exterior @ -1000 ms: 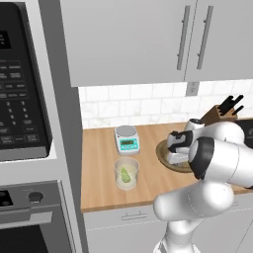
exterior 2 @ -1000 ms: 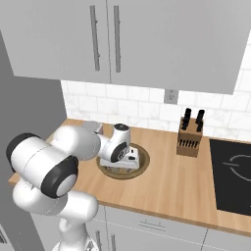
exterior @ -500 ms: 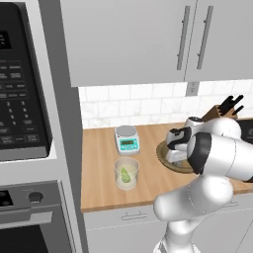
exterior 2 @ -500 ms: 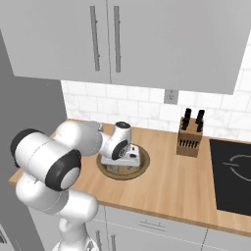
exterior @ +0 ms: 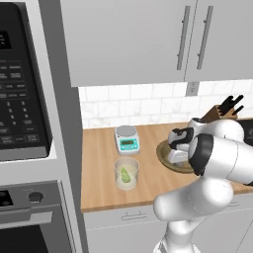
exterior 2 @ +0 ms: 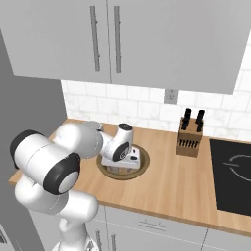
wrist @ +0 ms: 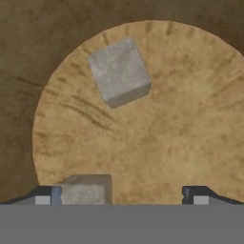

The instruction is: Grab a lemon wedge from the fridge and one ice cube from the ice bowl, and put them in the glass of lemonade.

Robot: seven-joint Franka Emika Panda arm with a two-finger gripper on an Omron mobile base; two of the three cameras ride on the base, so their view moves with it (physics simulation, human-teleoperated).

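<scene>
lemon wedge point(exterior: 126, 174) in glass of lemonade point(exterior: 126, 173) | gripper point(wrist: 124, 194) spread wide, empty, over ice bowl point(exterior 2: 141, 169) | ice cube point(wrist: 119, 71) left

No text, number or brand could be read anywhere. The microwave panel point(exterior: 20, 118) carried rows of small pale button marks, too blurred to make out, and a dim display at its top showed no clear digits. The scale point(exterior: 127, 140) had a green display on its front, but no figures could be told on it. The oven panel point(exterior: 29, 196) below the microwave showed a knob and a dark window with nothing legible. The cabinets, the knife block point(exterior 2: 189, 139) and the hob point(exterior 2: 232, 171) bore no labels or signs.
</scene>
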